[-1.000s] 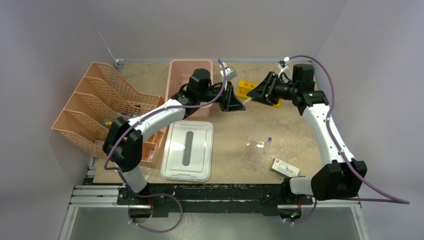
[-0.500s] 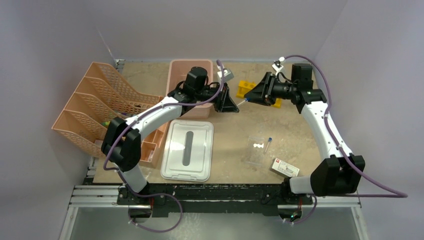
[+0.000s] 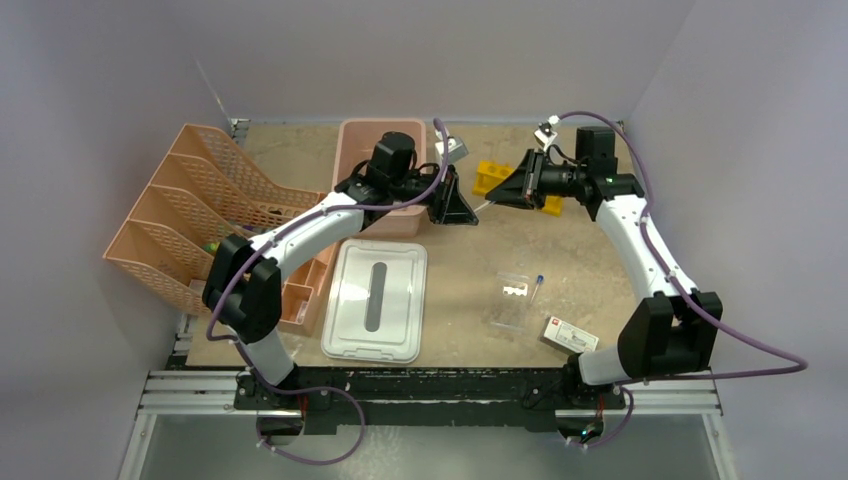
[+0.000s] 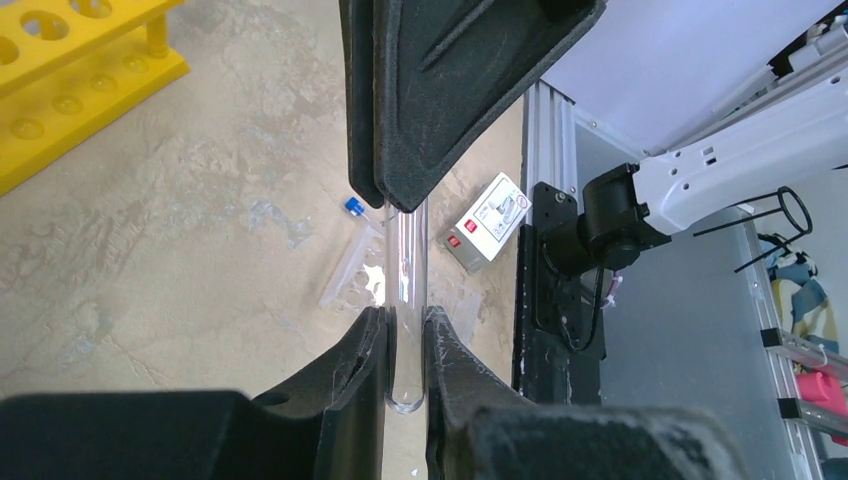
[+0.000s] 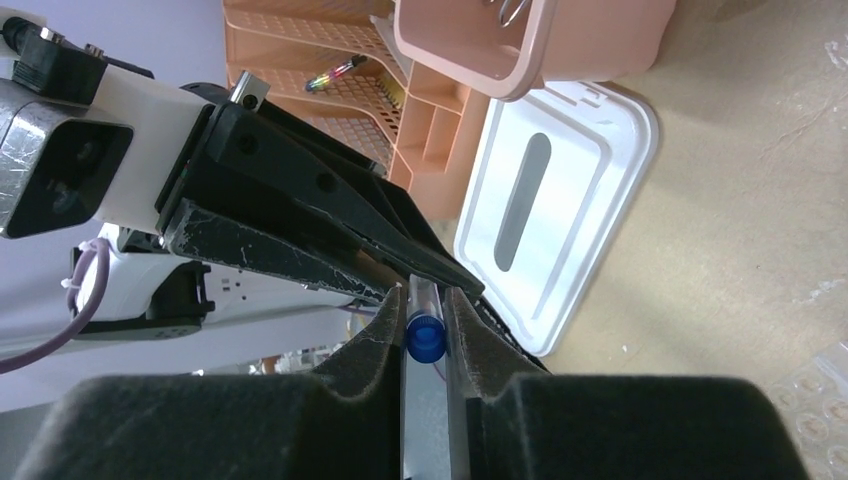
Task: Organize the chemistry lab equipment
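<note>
Nearest the arm bases, a flat white plastic lid (image 3: pixel 375 300), a small clear packet (image 3: pixel 513 302), a loose blue-capped vial (image 3: pixel 537 288) and a small white box with a red mark (image 3: pixel 571 335) are seen lying on the sand-coloured table (image 3: pixel 590 240).

Further out, a clear glass tube (image 4: pixel 408 255) is held above the table, clamped at its bare end by the left gripper (image 4: pixel 405 335). Its blue cap (image 5: pixel 426 340) is pinched by the right gripper (image 5: pixel 425 315), so the tube is gripped from both ends at once.

Trouble is judged likeliest here. If the arms are drawn apart off-axis, the glass could be snapped. If only the cap is caught, it could be pulled off. If one grip is let go too soon, the tube could be dropped.

It cannot be made out whether glass or cap alone is pressed by the right pads, and from above the tube is almost wholly masked.

Beyond, the yellow holed tube rack (image 3: pixel 493 177) is partly covered by the right gripper. The pink plastic tub (image 3: pixel 355 135) is largely hidden by the left arm.
</note>
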Robot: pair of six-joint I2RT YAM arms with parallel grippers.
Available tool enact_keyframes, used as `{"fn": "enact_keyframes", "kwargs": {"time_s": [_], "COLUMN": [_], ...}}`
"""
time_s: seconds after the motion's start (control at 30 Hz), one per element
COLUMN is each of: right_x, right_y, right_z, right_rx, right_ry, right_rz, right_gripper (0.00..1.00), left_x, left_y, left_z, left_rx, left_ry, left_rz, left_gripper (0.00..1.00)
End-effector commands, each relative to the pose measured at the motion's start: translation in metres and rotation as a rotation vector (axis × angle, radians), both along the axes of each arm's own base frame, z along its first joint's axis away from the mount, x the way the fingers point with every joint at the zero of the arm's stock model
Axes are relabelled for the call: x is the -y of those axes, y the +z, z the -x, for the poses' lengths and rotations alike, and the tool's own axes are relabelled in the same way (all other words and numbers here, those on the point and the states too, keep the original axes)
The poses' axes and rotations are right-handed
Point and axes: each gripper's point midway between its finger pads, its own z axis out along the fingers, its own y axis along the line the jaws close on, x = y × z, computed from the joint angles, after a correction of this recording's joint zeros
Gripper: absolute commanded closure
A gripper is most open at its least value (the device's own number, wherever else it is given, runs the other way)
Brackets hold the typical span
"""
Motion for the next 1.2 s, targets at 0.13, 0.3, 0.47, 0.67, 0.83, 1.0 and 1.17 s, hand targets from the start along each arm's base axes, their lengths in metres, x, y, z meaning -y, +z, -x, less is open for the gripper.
{"fn": "enact_keyframes", "kwargs": {"time_s": [0.13, 0.3, 0.47, 0.67, 0.83, 1.0, 1.17], "right_x": [0.007, 0.057, 0.100, 0.096, 0.085, 0.067, 0.048], "right_y": [0.015, -0.027, -0.056, -0.073, -0.079, -0.097, -0.108], "right_z": [-0.002, -0.014, -0.009, 0.007, 0.021, 0.035, 0.044], "right_rx": [0.049, 0.032, 0.028, 0.095, 0.196, 0.261, 0.338], "right_ry": [-0.047, -0.228, -0.334, -0.376, -0.383, -0.341, -0.335], "right_rz": [0.054, 0.423, 0.771, 1.010, 1.056, 1.110, 1.095], "right_gripper": [0.90, 0.92, 0.93, 0.95, 0.94, 0.94, 0.94], "left_x": [-0.011, -0.035, -0.060, -0.099, -0.119, -0.118, -0.126], "left_y": [0.027, 0.027, 0.027, 0.031, 0.043, 0.062, 0.078], "left_z": [-0.029, -0.053, -0.073, -0.103, -0.109, -0.101, -0.097], "left_rx": [0.103, 0.145, 0.172, 0.184, 0.201, 0.197, 0.203], "left_ry": [0.137, 0.324, 0.524, 0.828, 0.943, 0.936, 0.975], "left_rz": [0.008, -0.044, -0.101, -0.162, -0.165, -0.096, -0.059], "left_gripper": [0.48, 0.35, 0.34, 0.34, 0.34, 0.36, 0.37]}}
